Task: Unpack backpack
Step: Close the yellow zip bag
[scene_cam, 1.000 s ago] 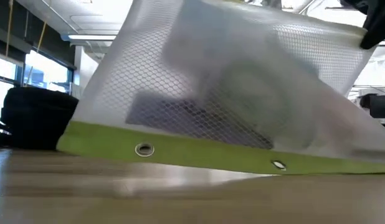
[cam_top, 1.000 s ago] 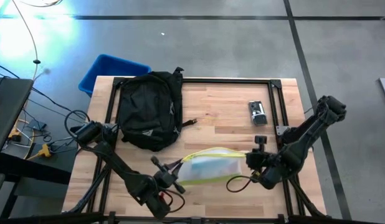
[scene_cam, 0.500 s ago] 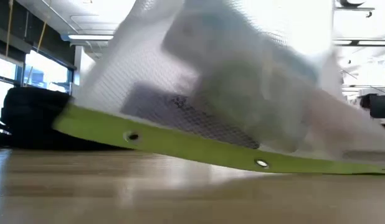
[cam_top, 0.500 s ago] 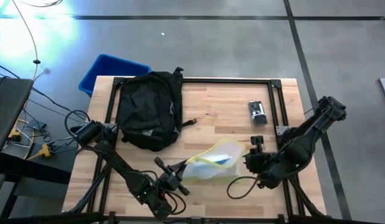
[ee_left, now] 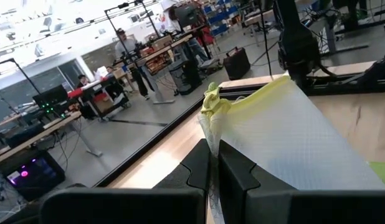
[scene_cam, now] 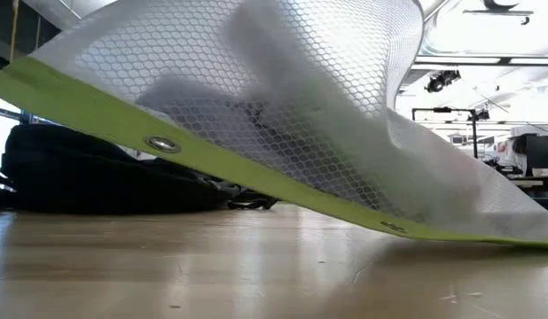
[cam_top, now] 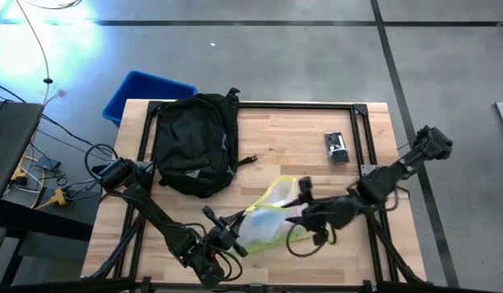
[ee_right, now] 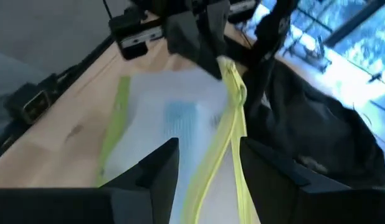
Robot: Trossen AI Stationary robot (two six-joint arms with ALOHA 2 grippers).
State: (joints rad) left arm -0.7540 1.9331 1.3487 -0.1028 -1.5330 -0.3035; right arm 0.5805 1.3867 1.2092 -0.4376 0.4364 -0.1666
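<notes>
The black backpack [cam_top: 194, 146] lies on its back at the table's far left, untouched; it also shows in the low view [scene_cam: 70, 173]. A clear mesh pouch with a yellow-green edge [cam_top: 269, 221] sits near the table's front middle. My left gripper [cam_top: 238, 218] is shut on its left end. My right gripper [cam_top: 300, 199] hovers open over the pouch's right part. In the right wrist view the yellow zip edge [ee_right: 233, 118] runs beyond the gap between its spread fingers [ee_right: 156, 169]. My left gripper pinches the pouch's bunched left corner at the yellow zip edge [ee_left: 211, 127] between its two shut fingers [ee_left: 233, 174]. The fingers come level from the table's near left. That end is held up off the table, and the pouch's lower right edge [scene_cam: 522, 237] rests on the wood.
A blue bin [cam_top: 146, 94] stands past the table's far left corner. A small silver and black device [cam_top: 337, 148] lies at the far right. A black cable [cam_top: 304, 242] loops by the pouch's near right. Bare wood lies between backpack and device.
My right gripper has opened and let go of the pouch's right end, then risen and swung toward the table's left, tipping less steeply. The freed right end has dropped and bunched toward the left. The held left end stays raised.
</notes>
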